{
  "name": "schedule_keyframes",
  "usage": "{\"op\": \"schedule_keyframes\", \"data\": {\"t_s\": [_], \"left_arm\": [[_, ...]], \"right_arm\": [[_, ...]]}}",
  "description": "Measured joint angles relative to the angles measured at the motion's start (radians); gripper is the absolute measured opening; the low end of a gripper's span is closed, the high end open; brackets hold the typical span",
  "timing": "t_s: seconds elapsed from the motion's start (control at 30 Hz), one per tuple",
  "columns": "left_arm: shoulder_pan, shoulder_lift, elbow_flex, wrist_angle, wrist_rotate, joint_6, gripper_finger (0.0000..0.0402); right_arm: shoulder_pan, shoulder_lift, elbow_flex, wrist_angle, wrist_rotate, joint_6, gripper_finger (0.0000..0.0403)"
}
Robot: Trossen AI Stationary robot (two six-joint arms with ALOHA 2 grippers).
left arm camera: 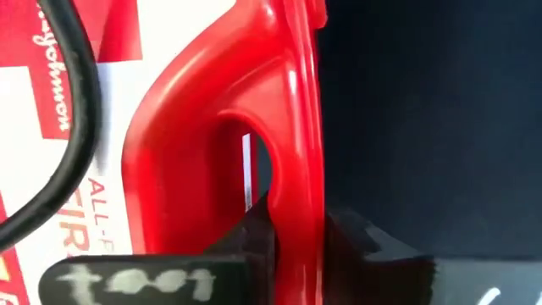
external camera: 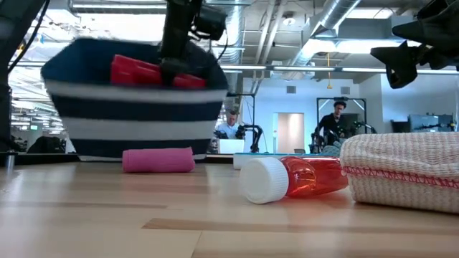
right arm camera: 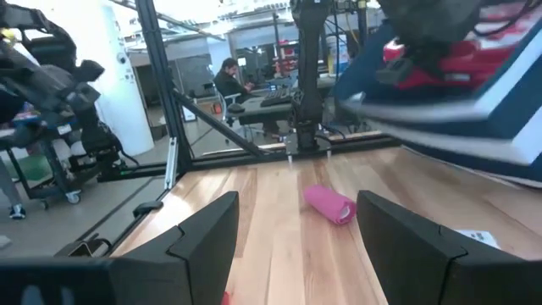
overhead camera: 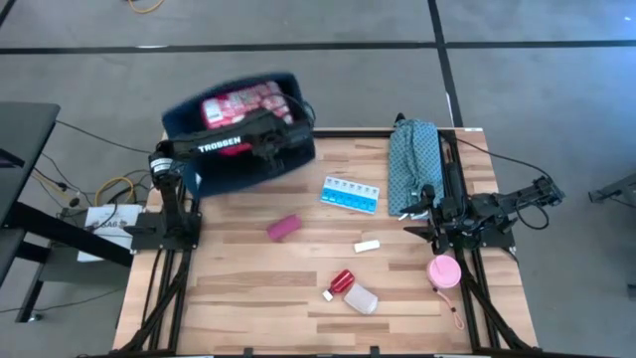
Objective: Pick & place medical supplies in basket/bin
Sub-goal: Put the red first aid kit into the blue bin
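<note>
On table: one pill strip (overhead camera: 350, 195), one magenta block (overhead camera: 283, 228), one white piece (overhead camera: 367, 246), one white-capped red bottle (overhead camera: 353, 289), one pink disc (overhead camera: 443, 270), one teal cloth bundle (overhead camera: 410, 164). One navy bin (overhead camera: 238, 149) at the far left corner, holding one first-aid case (overhead camera: 243, 106). Left gripper (left arm camera: 298, 241) reaches into the bin, fingers clamped on the case's red handle. Right gripper (right arm camera: 296, 233) waits at the table's right side, fingers spread wide, holding nothing.
</note>
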Motion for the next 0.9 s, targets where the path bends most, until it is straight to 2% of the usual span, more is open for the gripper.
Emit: {"op": "schedule_keyframes", "data": {"t_s": [0.3, 0.47, 0.63, 0.73, 0.9], "left_arm": [[0.057, 0.012, -0.005, 0.003, 0.047, 0.028, 0.0038], [0.109, 0.046, -0.005, 0.014, 0.184, 0.117, 0.0038], [0.158, 0.07, -0.008, 0.066, 0.099, 0.234, 0.0038], [0.192, 0.067, -0.007, 0.112, 0.123, 0.271, 0.0038], [0.224, 0.061, 0.01, 0.097, 0.121, 0.314, 0.0038]], "right_arm": [[0.0, 0.0, 0.0, 0.0, 0.0, 0.002, 0.0234], [0.0, 0.0, 0.0, 0.0, 0.0, 0.003, 0.0234], [0.0, 0.0, 0.0, 0.0, 0.0, 0.003, 0.0234], [0.0, 0.0, 0.0, -0.005, 0.0, 0.003, 0.0234], [0.0, 0.0, 0.0, -0.021, 0.003, 0.001, 0.0234]]}}
